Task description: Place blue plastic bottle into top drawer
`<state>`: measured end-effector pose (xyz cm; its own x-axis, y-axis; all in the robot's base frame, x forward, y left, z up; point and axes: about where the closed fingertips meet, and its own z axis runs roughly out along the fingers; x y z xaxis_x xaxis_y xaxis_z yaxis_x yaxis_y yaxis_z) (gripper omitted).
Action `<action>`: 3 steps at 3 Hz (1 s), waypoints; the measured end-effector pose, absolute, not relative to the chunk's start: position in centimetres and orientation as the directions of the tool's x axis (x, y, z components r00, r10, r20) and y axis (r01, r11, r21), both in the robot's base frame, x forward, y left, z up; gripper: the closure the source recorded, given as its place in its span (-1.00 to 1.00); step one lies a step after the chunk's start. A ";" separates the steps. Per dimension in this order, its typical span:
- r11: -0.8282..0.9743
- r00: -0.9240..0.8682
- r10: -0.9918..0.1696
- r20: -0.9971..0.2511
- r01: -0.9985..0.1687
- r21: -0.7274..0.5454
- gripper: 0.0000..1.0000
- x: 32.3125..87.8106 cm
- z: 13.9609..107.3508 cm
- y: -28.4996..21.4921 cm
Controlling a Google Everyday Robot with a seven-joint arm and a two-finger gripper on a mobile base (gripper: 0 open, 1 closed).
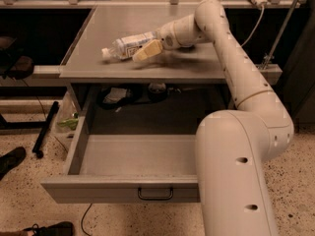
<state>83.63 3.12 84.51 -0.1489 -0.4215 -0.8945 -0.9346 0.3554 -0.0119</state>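
Note:
The blue plastic bottle [124, 46] lies on its side on the grey tabletop [147, 28], white cap pointing left, label facing up. My gripper [145, 47] reaches in from the right and is around the bottle's base end, one tan finger [147, 50] in front of it. The bottle rests on or just above the surface. The top drawer [123, 191] is pulled wide open below the tabletop, its front panel with the dark bar handle [155, 194] toward the camera. The drawer's front part is bare.
My white arm [236, 171] fills the right side and covers the drawer's right end. Dark and small items [118, 95] lie inside the drawer, at its back. A shoe [11, 160] and a black rod [44, 129] are on the speckled floor at left.

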 end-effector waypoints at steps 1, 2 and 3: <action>0.356 -0.157 -0.404 -0.901 -0.934 0.003 -1.00 83.4 83.8 2.6; 0.355 -0.147 -0.384 -0.912 -0.935 0.001 -0.63 83.1 83.9 2.2; 0.363 -0.137 -0.365 -0.921 -0.932 -0.005 -0.16 82.8 84.2 1.7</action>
